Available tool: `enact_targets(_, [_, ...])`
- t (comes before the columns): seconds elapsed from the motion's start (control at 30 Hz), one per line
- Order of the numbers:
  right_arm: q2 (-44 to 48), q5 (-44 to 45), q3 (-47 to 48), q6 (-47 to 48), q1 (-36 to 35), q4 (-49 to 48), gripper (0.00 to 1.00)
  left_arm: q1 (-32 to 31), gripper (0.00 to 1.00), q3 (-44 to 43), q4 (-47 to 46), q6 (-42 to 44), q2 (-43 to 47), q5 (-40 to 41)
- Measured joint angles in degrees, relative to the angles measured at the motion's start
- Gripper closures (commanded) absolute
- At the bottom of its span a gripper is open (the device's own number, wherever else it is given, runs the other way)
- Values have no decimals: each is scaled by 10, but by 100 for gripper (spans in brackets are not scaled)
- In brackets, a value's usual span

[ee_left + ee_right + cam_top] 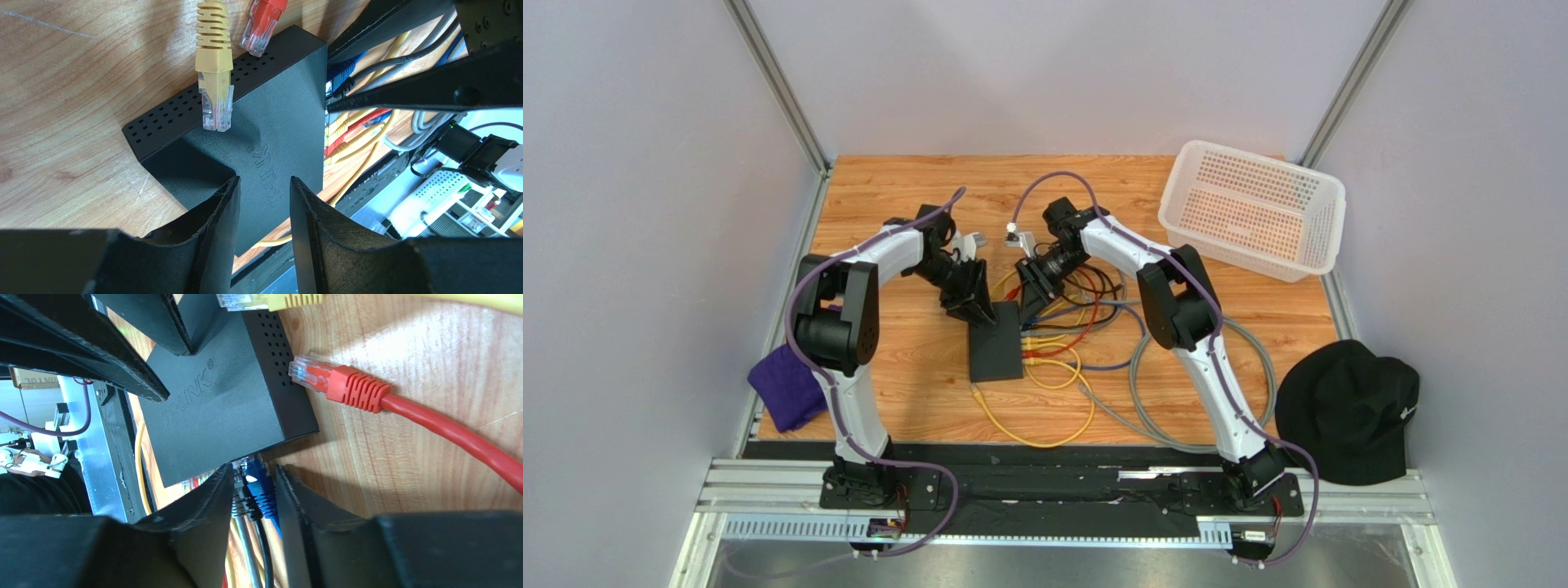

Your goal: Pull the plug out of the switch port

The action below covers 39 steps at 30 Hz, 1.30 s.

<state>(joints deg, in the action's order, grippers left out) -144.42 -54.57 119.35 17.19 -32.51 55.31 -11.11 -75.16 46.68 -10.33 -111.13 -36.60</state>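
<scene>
The black switch (995, 349) lies flat mid-table, its top face showing in both wrist views (276, 110) (221, 410). My left gripper (979, 309) (264, 184) is open, with its tips down over the switch's top face. My right gripper (1032, 284) (255, 474) is at the socket edge. Its jaws are closing round a blue plug (258, 493) that sits in a port, with a black plug (245, 505) beside it. A loose yellow plug (215, 98) and a loose red plug (344, 386) lie against the switch's vented side.
A tangle of coloured cables (1075, 331) spreads right of the switch, and a yellow cable (1038, 423) loops in front. A white basket (1253, 208) stands at back right. A black cap (1351, 410) lies at the right edge and a purple cloth (787, 386) at the left.
</scene>
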Motion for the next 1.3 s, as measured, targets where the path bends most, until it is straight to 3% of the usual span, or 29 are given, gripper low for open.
enact_targets(0.1, [-5,0,3,0,0,0,67,0,55,0,0,1,0,0])
enact_targets(0.5, [-7,8,7,-11,-2,4,100,0,56,-4,5,2,-9,-11])
enact_targets(1.3, [9,48,2,3,-11,8,100,2,58,-16,14,2,-29,-38])
